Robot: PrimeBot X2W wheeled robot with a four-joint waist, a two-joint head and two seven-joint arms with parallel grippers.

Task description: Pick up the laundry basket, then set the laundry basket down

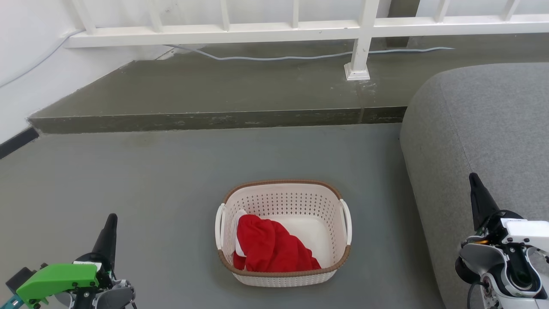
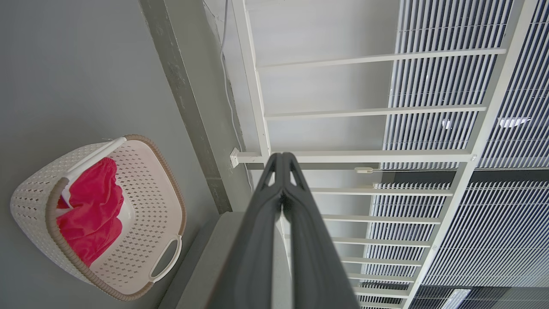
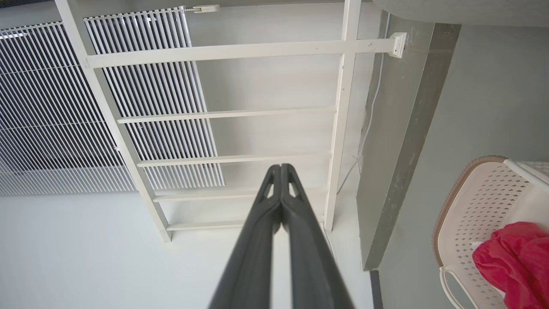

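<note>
Floor (image 1: 128,180) lies open around the laundry basket (image 1: 283,201), centred between my left gripper (image 1: 110,219) and right gripper (image 1: 473,178), both pinched together, empty; sofa (image 1: 484,128) edge near its right. Wrist views add blinds (image 2: 450,86) behind the railing (image 1: 257,32).

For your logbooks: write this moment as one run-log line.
laundry basket on floor | red cloth inside | left gripper jaws shut | right gripper jaws shut

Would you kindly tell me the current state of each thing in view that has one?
laundry basket: upright on the floor, not held.
red cloth: crumpled inside the basket, toward its left side.
left gripper: shut, empty, apart from the basket.
right gripper: shut, empty, apart from the basket.
</note>
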